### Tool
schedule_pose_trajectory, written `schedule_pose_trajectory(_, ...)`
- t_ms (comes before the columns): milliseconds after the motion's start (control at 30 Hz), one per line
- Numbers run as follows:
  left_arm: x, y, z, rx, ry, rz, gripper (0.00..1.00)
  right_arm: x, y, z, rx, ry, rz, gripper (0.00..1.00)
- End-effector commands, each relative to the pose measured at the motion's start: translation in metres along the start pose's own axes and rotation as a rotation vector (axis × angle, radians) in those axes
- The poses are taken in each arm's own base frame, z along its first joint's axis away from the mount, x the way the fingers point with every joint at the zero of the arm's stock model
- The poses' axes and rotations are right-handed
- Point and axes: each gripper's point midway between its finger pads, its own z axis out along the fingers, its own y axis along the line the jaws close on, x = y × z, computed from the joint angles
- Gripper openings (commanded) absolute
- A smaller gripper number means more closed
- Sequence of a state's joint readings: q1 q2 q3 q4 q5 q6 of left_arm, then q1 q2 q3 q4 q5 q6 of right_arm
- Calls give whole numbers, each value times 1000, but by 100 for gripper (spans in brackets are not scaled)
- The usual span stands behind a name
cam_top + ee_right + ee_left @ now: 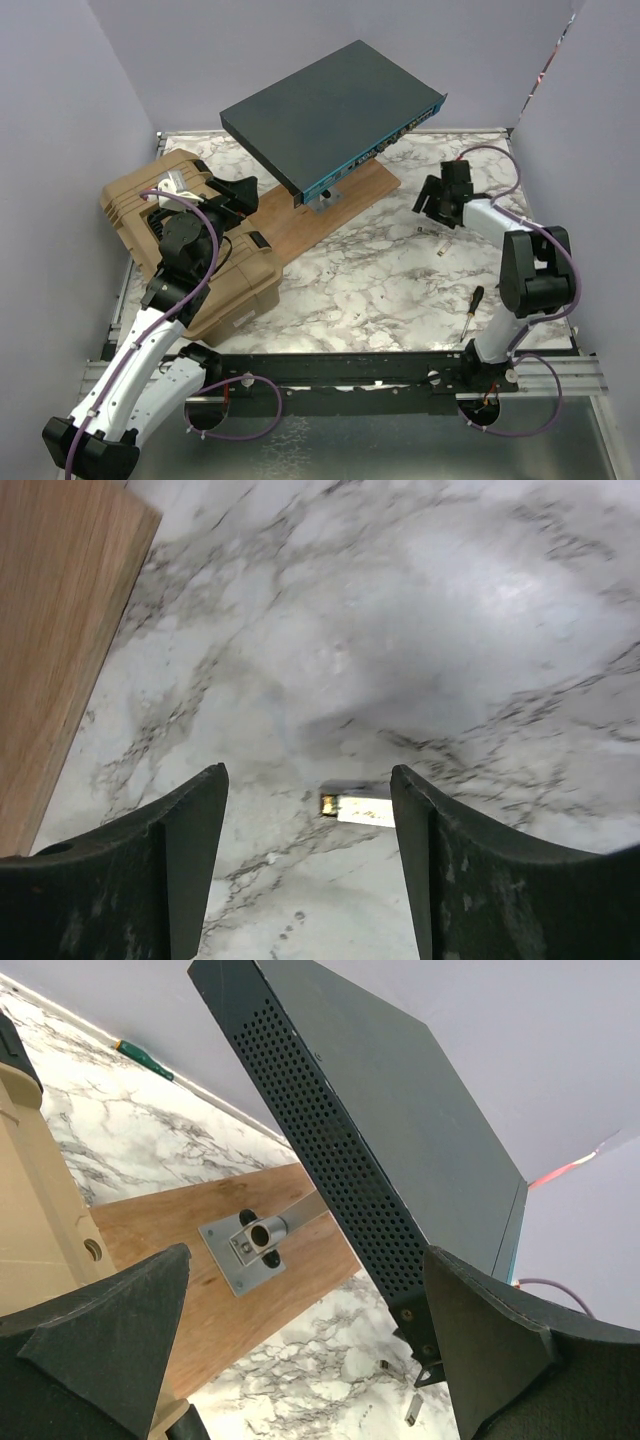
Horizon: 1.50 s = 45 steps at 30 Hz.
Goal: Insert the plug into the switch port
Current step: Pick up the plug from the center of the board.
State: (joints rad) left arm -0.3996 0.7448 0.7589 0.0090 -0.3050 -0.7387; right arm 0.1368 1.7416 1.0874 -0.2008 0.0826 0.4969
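Above the plug (pixel 357 808), the right jaws stand wide, holding nothing

Switch (pixel 330 110) sits raised over a board (pixel 300 228) at upper centre, right gripper (pixel 432 208) centre right, case (pixel 130 205) centre left.

Switch (pixel 330 105): flat dark-grey box, teal port face near-right, tilted, raised above bench (pixel 380 270), far centre. Plug (pixel 355 808): small, silver, flat on bench, right side.
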Motion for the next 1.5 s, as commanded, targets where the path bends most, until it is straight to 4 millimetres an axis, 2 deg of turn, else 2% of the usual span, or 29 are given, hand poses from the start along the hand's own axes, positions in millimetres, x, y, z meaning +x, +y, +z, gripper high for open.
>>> schedule_pose_trajectory(0,-9,-1,-3,-6,-27,12,99,-15,-12,-3,-72,18,11,69)
schedule_pose_trajectory(333,-8,-4,-4,3,-23,14,99,11,-11,5,-164,134,18,65)
schedule_pose_trajectory(567,-7,-2,-5,2,-23,17,99,40,-19,-2,-160,196,27,65)
schedule_pose_trajectory(733,-6,-2,-6,1,-22,20,99,53,-28,-6,-137,210,15,65)
schedule_pose_trajectory(867,-6,-3,-6,6,-21,21,99,62,-21,-14,-180,247,38,64)
schedule_pose_trajectory(1033,-5,-1,-7,4,-20,21,99,72,-17,-27,-226,236,74,56)
schedule_pose_trajectory(1233,-2,-1,-6,5,-13,15,99,93,-13,-30,-266,268,84,47)
schedule_pose_trajectory(1467,-2,-2,-6,9,-12,12,99,90,-12,-24,-130,179,11,45)
